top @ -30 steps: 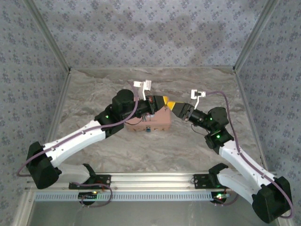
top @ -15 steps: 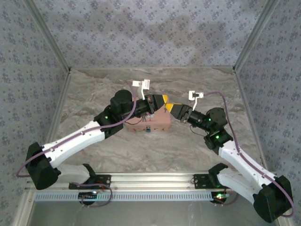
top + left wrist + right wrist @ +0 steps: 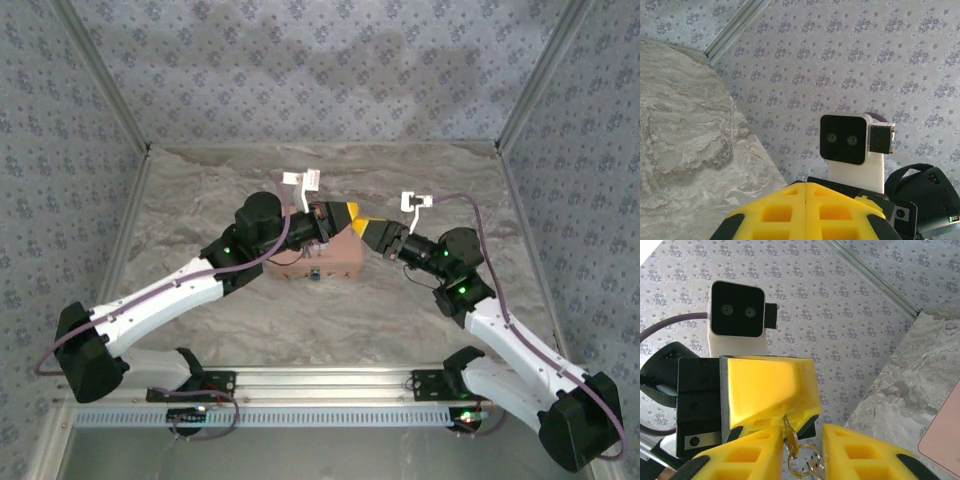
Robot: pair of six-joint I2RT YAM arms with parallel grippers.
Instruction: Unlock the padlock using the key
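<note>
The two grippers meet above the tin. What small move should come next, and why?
Probably close the right gripper on the key. The shut left gripper seems to hold it by one end, and it hangs with its ring between the right gripper's open fingers.

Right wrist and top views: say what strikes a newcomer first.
In the right wrist view, the yellow left gripper pinches a small key, its ring dangling between the right gripper's open fingers. From above, both grippers meet over the pink tin at centre, the tiny padlock at its near edge.
</note>
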